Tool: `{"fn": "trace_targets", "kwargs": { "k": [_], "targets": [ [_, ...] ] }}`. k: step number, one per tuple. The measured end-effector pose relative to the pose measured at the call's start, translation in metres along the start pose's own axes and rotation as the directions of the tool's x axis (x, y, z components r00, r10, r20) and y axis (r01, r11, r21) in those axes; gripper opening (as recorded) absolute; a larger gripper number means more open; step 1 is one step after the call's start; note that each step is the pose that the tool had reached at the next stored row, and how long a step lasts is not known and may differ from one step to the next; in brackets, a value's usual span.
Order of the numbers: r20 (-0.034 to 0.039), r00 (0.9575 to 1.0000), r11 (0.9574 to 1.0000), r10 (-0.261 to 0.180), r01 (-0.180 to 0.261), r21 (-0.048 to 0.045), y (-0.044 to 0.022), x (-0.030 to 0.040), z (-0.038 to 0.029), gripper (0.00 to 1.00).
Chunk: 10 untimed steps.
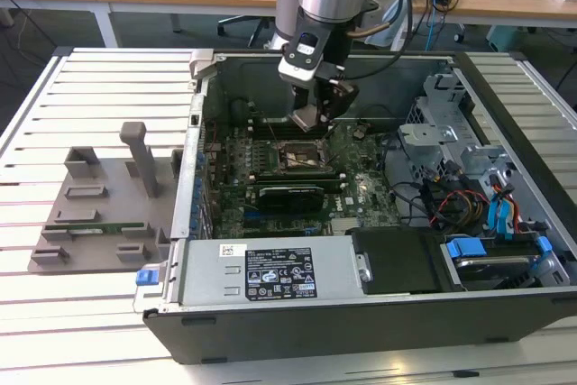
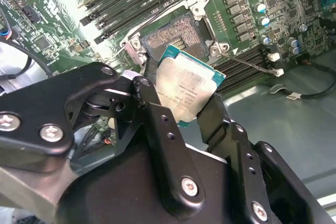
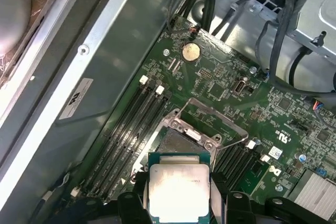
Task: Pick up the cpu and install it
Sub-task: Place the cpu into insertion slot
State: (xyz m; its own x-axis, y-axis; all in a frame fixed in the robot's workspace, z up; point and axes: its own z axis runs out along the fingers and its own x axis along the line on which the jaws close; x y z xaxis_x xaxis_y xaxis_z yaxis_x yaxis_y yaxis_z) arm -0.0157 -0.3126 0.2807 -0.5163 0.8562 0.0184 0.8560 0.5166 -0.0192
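Observation:
The cpu (image 2: 186,94) (image 3: 179,188), a flat square chip with a silvery metal top and green edge, is clamped between my black fingers (image 2: 152,114). My gripper (image 1: 317,116) is shut on it and hangs a little above the open dark socket (image 1: 299,156) on the green motherboard (image 1: 352,191) inside the computer case. In both wrist views the bare socket (image 2: 176,38) (image 3: 181,142) lies just beyond the chip, its retention frame swung open. The chip is tilted and is not touching the socket.
Memory slots (image 3: 128,129) flank the socket. A black card (image 1: 288,196) sits in front of it, cables and drive bays (image 1: 469,178) to the exterior view's right. A grey fixture (image 1: 104,200) stands on the slatted table to the exterior view's left.

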Motion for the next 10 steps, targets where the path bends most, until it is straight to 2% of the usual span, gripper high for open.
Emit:
{"fn": "trace_targets", "kwargs": {
  "k": [10],
  "targets": [
    [-0.0001,0.9974,0.9974,0.072,-0.072,-0.0004,0.0,0.0,0.0001,0.55]
  ]
}}
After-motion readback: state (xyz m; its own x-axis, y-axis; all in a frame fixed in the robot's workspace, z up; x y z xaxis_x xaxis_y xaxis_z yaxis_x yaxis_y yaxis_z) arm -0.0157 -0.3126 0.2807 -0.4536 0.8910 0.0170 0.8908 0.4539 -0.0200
